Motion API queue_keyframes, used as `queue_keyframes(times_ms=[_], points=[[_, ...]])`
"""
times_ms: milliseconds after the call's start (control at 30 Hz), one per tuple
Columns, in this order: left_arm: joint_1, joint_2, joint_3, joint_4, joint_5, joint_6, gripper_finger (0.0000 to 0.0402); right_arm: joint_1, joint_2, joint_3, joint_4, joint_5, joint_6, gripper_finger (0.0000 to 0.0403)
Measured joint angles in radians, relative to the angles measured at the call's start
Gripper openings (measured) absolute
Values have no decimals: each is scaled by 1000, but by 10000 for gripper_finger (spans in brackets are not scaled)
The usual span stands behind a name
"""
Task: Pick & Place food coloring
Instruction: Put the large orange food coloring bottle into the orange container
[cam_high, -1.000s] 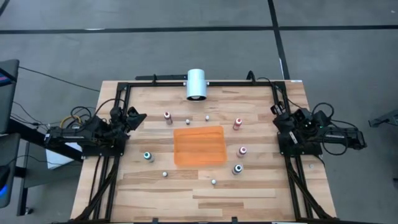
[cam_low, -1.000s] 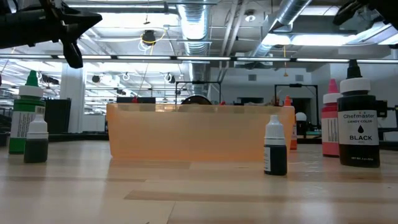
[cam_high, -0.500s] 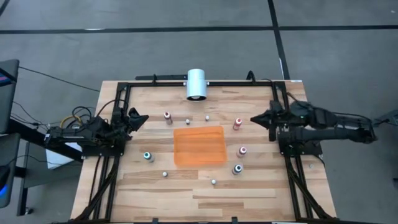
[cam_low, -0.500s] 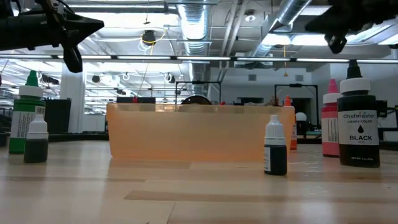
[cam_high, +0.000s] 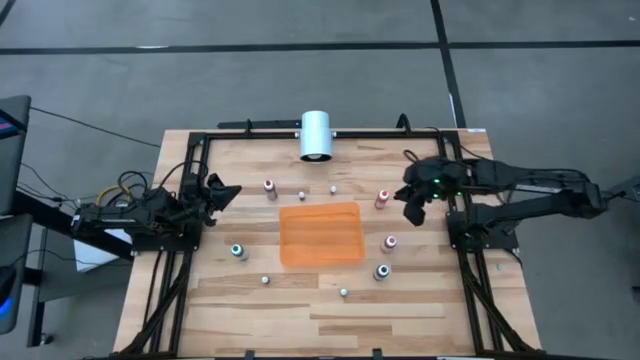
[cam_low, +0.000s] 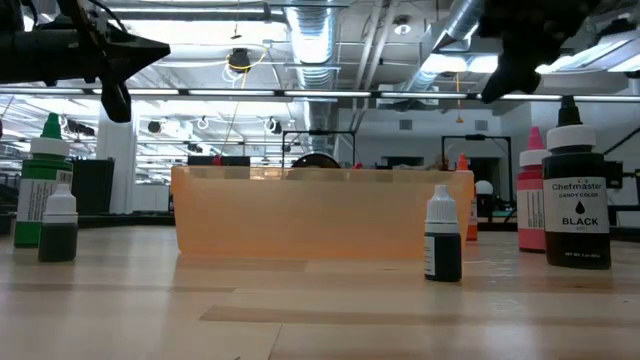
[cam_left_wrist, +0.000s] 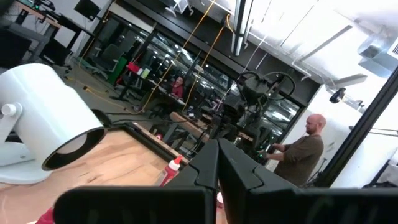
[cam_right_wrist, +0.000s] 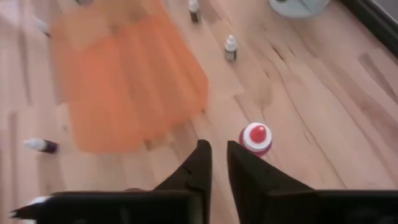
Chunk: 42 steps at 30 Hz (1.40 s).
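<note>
Left of everything, the left gripper is being held at the table's left edge with its fingers pressed together on nothing; beyond its tips a white cylinder is lying on its side, and a person is standing in the room behind. Between the two grippers, an orange tray is sitting with small food coloring bottles scattered around it. Just beside the right gripper, on its tray side, a red-topped food coloring bottle is standing upright, untouched. The right gripper's fingers are being held a narrow gap apart above the wood, with this bottle just ahead of the tips. A black-labelled bottle is standing nearer the table's front, well apart from the right gripper.
</note>
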Motion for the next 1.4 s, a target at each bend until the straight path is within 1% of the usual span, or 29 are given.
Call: queue_keyframes(times_ms=[233, 500, 600, 700, 867, 1033, 1200, 1400], points=[[0, 0, 0, -61, -2, 0, 0, -62, 125, 8, -1, 0, -70, 115], [0, 0, 0, -147, -2, 0, 1, -128, 221, 8, -7, -3, -89, 173], [0, 0, 0, -174, -1, 0, 11, -146, 247, 8, -7, -3, -91, 191], [0, 0, 0, -217, -3, 0, 32, -156, 273, 8, -7, -3, -100, 205], [0, 0, 10, -261, -27, 1, 76, -165, 312, 8, 1, -3, -118, 217], [0, 0, 13, -275, -39, 26, 105, -165, 336, 8, 33, -4, -136, 216], [0, 2, 14, -279, -43, 89, 118, -164, 350, 8, 59, -4, -136, 215], [0, 16, 16, -282, -47, 121, 122, -164, 366, 9, 103, -4, -134, 212]])
